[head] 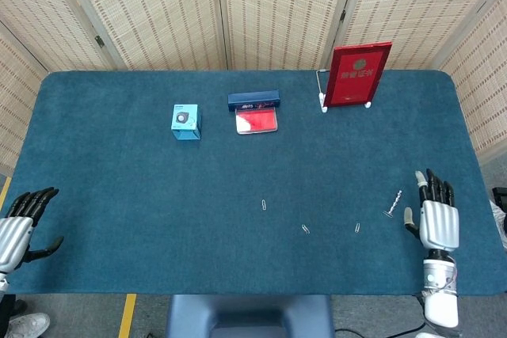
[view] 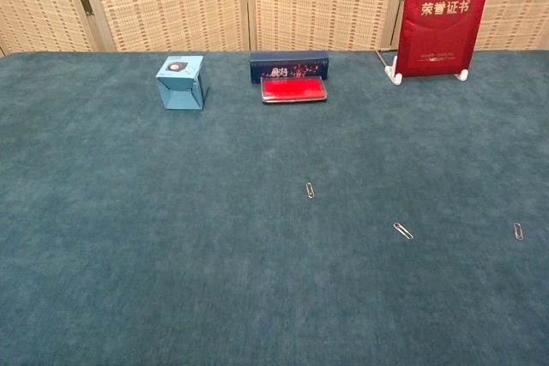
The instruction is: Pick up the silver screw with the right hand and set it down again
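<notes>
Teal felt covers the table (head: 119,195), and at its left edge the left hand (head: 20,231) hovers above the felt with its dark fingers spread and nothing in them. Further along, toward the back, a small light blue box (head: 186,121) stands by itself. To its right a dark blue case (head: 253,100) lies just behind a red ink pad (head: 257,121), the two nearly touching. Nearer the front, three paper clips lie well apart in a loose row: one (head: 264,205) close to the middle, a second (head: 306,229) to its right, and a third (head: 357,228) beyond that. At the back right a red certificate (head: 358,74) stands upright in a white holder. The silver screw (head: 394,203) lies on the felt near the right edge, just beside the fingertips of the right hand (head: 437,219) but apart from them. That hand is held flat above the table, fingers straight and slightly parted, holding nothing. The chest view shows neither hand nor the screw.
</notes>
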